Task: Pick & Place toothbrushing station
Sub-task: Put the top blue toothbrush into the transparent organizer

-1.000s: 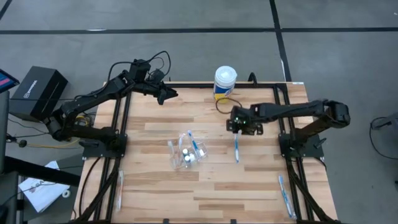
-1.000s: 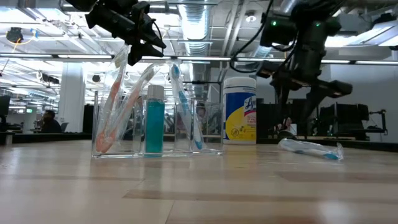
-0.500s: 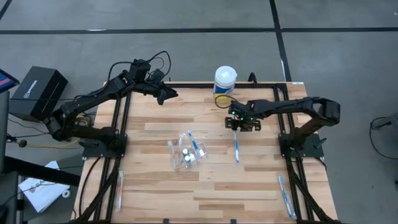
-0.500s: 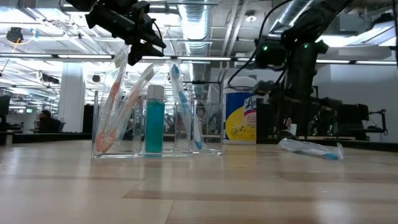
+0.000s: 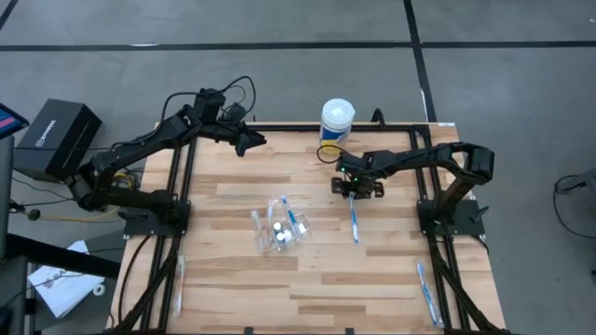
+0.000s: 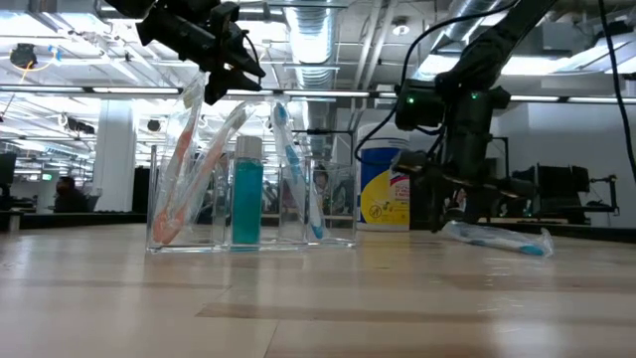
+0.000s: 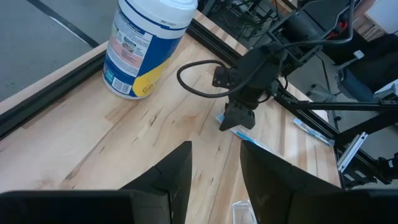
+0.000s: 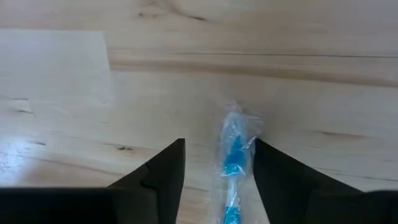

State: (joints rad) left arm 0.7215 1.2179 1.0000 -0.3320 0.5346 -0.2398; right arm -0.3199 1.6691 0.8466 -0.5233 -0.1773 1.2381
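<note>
Left gripper (image 5: 253, 141): upper left of centre in the high view, raised over the far edge of the tabletop (image 5: 242, 279), fingers (image 7: 177, 171) apart, holding nothing. Clear organiser (image 5: 279, 226): centre of the tabletop, holding wrapped toothbrushes and a teal bottle (image 6: 246, 191); wipes canister (image 5: 336, 122) at upper centre. Right gripper (image 5: 355, 189): right of centre, low over the upper end of a wrapped blue toothbrush (image 5: 354, 220) lying flat on the wood, fingers (image 8: 163, 171) apart either side of its tip (image 8: 235, 155); another wrapped toothbrush (image 5: 426, 293) at lower right.
</note>
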